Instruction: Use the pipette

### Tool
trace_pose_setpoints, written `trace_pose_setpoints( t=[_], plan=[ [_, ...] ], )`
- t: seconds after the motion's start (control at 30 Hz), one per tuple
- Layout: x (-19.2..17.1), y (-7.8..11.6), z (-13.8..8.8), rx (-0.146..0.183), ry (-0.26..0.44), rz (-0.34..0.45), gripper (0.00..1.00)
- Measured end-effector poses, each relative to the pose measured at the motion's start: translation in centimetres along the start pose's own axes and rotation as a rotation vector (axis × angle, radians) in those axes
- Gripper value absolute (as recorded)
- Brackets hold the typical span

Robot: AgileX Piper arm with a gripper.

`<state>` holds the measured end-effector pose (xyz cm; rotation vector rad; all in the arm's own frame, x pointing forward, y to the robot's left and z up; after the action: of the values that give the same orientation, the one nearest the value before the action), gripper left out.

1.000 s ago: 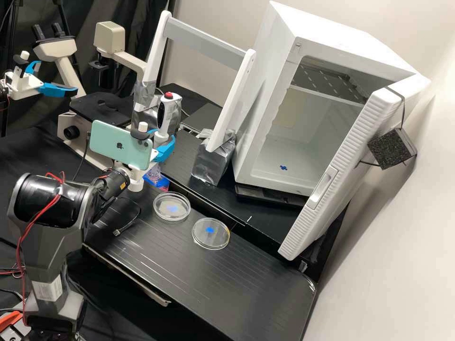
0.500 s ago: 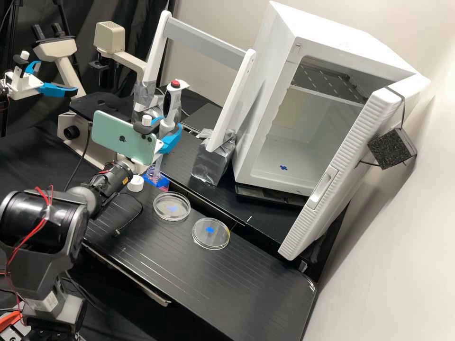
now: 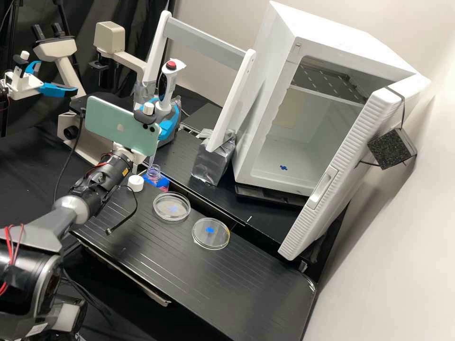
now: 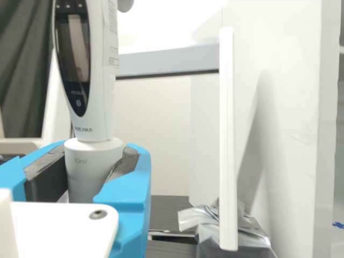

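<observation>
Pipette (image 3: 166, 87) has risen: white, red-topped, dark-screened, translucent-tipped; claw (image 3: 165, 109) clamped on it.

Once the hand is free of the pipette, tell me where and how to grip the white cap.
Grip the white cap around its upright side wall, probably from above: it is short and round and sits low on the bench, while the bottle close beside it crowds a sideways approach.

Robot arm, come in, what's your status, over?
Gripper shut on pipette, roughly upright. Tip at the open bottle's mouth. White cap beside bottle, not under tip.
</observation>
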<state>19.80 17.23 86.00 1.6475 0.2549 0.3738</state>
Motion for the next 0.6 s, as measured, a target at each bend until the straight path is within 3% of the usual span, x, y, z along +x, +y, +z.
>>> trace_pose_setpoints(
  t=[0.07,0.13,0.3,0.4,0.6],
  plan=[
    [-0.4,0.7,-0.3,0.019,0.013,0.006,0.00],
    [-0.6,1.3,-0.4,0.015,0.021,0.017,0.00],
    [-1.4,3.1,0.2,-0.036,0.026,0.042,0.00],
    [-2.6,4.6,1.2,-0.092,0.007,0.058,0.00],
    [-5.1,7.2,2.9,-0.119,-0.041,0.127,0.00]
  ],
)
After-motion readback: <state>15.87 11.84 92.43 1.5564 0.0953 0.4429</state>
